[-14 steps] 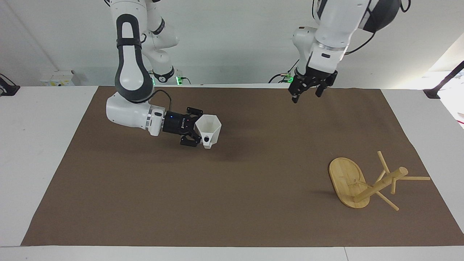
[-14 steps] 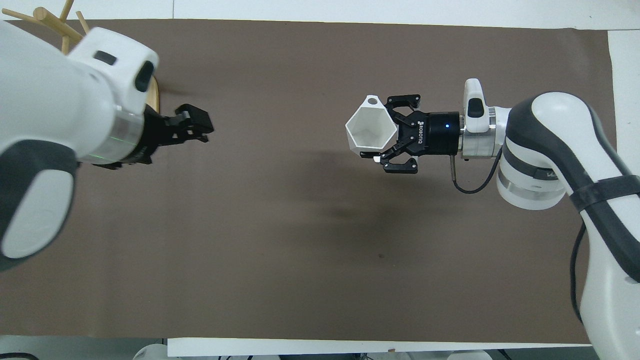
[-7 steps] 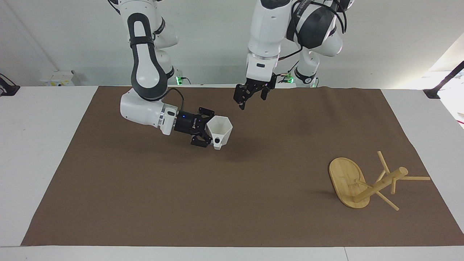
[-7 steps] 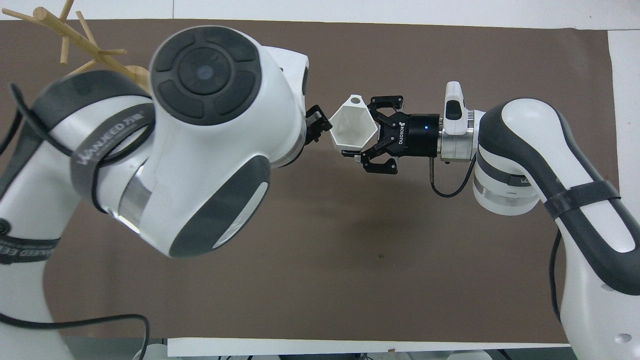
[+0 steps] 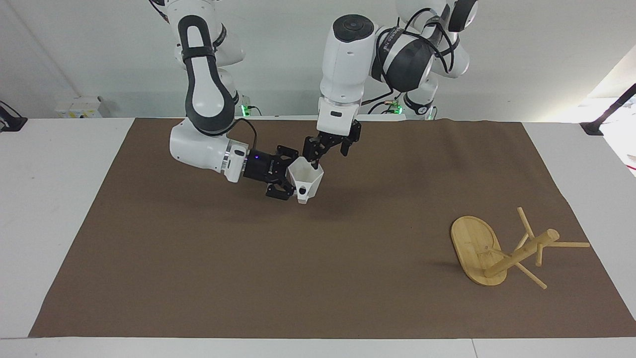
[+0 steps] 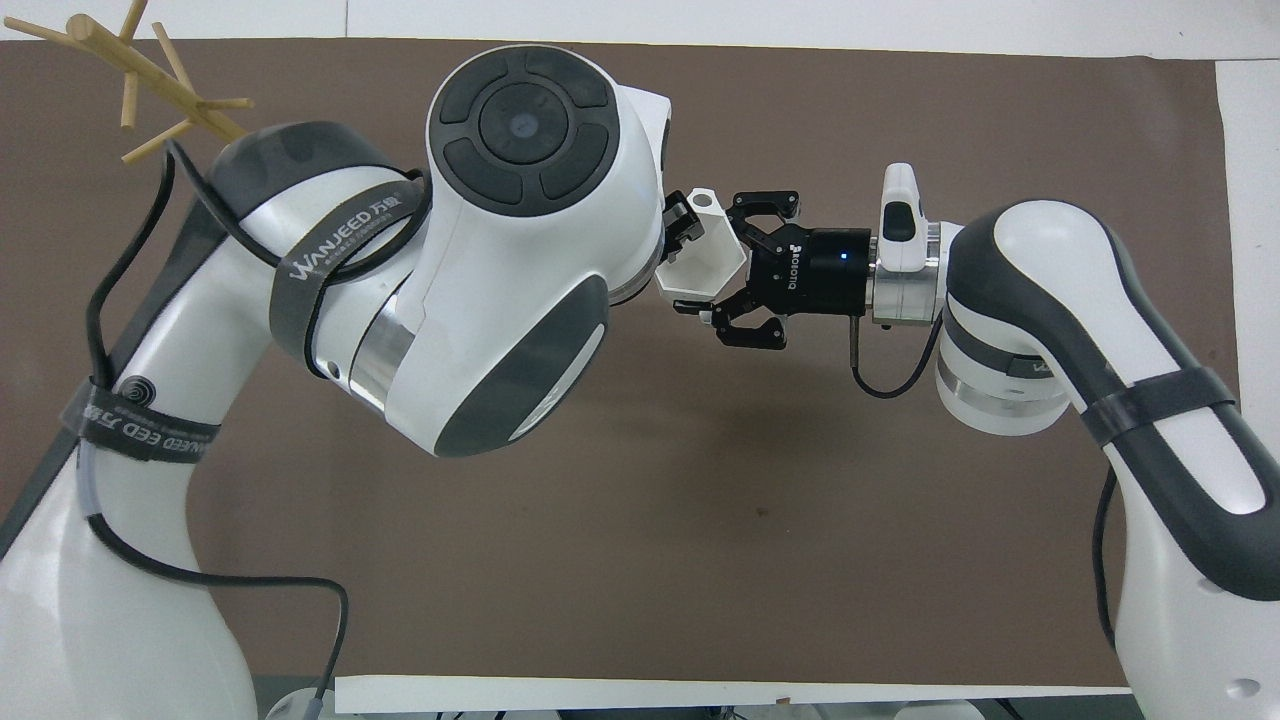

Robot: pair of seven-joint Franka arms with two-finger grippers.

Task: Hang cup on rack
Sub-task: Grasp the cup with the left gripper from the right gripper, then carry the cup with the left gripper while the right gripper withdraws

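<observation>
My right gripper [image 5: 290, 174] is shut on the base end of the white faceted cup [image 5: 309, 180] and holds it upright above the brown mat. The cup's mouth points up. My left gripper [image 5: 325, 151] has come in over the cup and is open, with one fingertip [image 5: 313, 158] at the rim. Whether it touches the rim I cannot tell. From overhead the left arm hides a small part of the cup [image 6: 705, 265] and all but one of its own fingers [image 6: 683, 218]. The bamboo rack [image 5: 519, 253] stands upright.
The rack stands at the left arm's end of the mat, its oval base [image 5: 472, 243] flat on the mat and its pegs [image 6: 150, 75] sticking out. The brown mat [image 5: 318, 278] covers most of the white table.
The left arm has swung from its own end of the table over to the cup. The right arm has carried the cup a little toward the middle, still gripping it.
</observation>
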